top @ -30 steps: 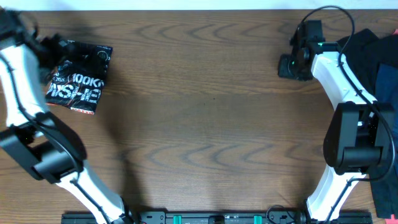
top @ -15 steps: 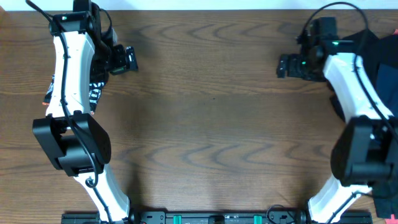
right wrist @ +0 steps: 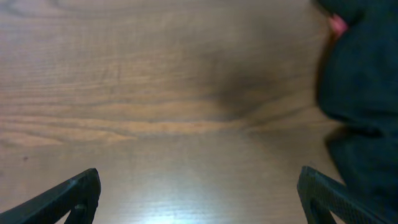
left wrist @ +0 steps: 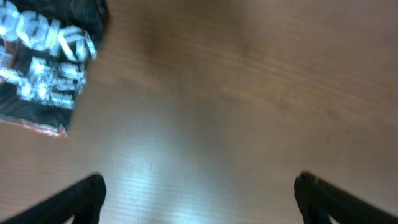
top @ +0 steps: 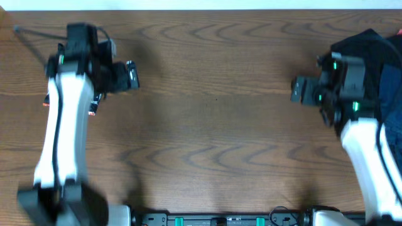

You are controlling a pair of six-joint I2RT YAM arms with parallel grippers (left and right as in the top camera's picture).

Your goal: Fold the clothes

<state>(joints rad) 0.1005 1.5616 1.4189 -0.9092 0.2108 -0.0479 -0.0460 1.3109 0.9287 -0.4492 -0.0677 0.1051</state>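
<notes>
A black plastic bag with white lettering (left wrist: 43, 62) lies at the top left of the left wrist view; from overhead my left arm hides nearly all of it. My left gripper (top: 129, 75) (left wrist: 199, 193) is open over bare wood just right of that bag, holding nothing. A heap of dark clothes (top: 372, 44) (right wrist: 364, 93) sits at the table's far right. My right gripper (top: 301, 90) (right wrist: 199, 186) is open and empty, hovering over wood just left of the heap.
The wooden table (top: 213, 125) stretches between the two arms. Its back edge (top: 207, 9) runs along the top of the overhead view. A bluish cloth (top: 392, 81) lies within the heap on the right, partly under my right arm.
My left arm swung right, off the black bag and over bare wood. My right gripper opened wide and drew back toward the front, away from the far edge.
</notes>
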